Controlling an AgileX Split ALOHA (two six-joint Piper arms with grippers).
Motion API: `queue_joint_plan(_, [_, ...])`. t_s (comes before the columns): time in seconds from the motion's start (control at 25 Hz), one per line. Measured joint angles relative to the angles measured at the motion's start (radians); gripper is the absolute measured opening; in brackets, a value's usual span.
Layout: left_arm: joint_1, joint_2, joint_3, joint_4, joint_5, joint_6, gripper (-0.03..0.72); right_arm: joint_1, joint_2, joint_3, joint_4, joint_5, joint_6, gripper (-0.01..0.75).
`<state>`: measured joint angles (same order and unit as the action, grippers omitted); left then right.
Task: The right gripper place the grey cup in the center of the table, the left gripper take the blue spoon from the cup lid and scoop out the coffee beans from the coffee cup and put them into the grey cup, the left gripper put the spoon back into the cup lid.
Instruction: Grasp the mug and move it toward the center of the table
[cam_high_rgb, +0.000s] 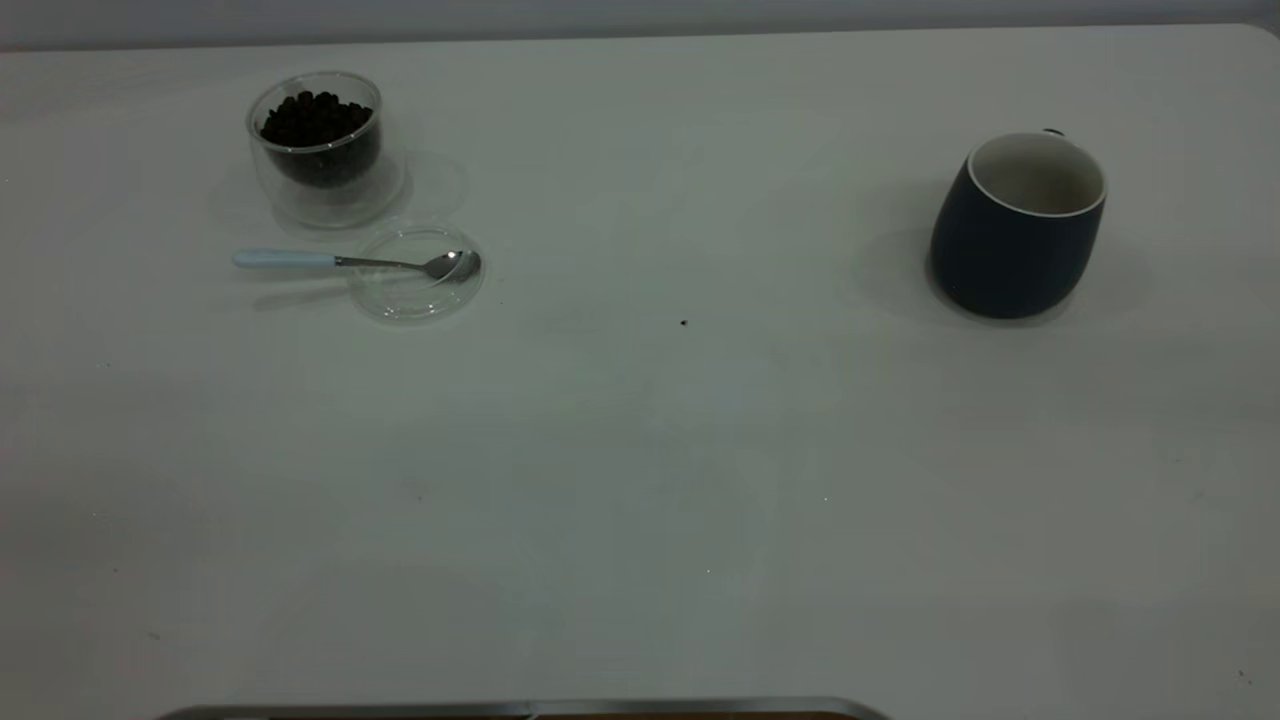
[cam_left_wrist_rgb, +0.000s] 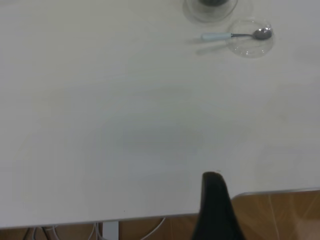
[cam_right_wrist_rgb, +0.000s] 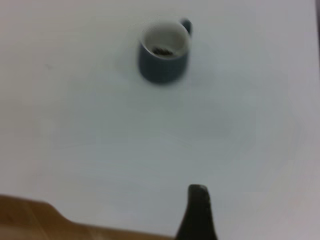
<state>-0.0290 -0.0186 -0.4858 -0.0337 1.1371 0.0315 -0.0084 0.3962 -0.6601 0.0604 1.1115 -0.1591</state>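
We list: table (cam_high_rgb: 640, 480), matt white, smooth; mug (cam_high_rgb: 1015, 240), matt navy-grey outside, smooth white inside; glass cup (cam_high_rgb: 320, 150), clear, glossy, double-walled; lid (cam_high_rgb: 415, 290), clear glass, shiny; spoon (cam_high_rgb: 350, 261), polished metal bowl, pale blue satin handle; beans (cam_high_rgb: 315, 117), dark, dull; wood-grain surface (cam_left_wrist_rgb: 280, 215) beyond the table edge

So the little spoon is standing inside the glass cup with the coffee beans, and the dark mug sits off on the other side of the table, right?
Not quite. The blue spoon is not in the coffee cup; it lies with its bowl on the cup lid beside it, as the exterior view shows. The grey cup does sit on the other side.
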Motion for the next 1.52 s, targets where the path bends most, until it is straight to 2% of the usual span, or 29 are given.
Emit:
queue_joint_plan(0.2, [0.000,0.000,0.000,0.000,0.000,0.000,0.592,0.000,0.336,-0.052,-0.133,-0.111,-0.082,0.725])
queue_joint_plan(0.4, [0.000,0.000,0.000,0.000,0.000,0.000,0.592,0.000,0.658,-0.059,-0.186,-0.427,-0.282,0.723])
queue_joint_plan(0.64, [0.000,0.000,0.000,0.000,0.000,0.000,0.592,0.000,0.999,-0.074,-0.180,-0.604,-0.464,0.720])
queue_joint_plan(1.04, [0.000,0.000,0.000,0.000,0.000,0.000,0.592,0.000,1.398,-0.208,-0.167,-0.718,-0.706,0.706])
queue_joint_plan(1.52, [0.000,-0.001,0.000,0.000,0.000,0.000,0.592,0.000,1.758,-0.503,-0.160,-0.790,-0.762,0.662])
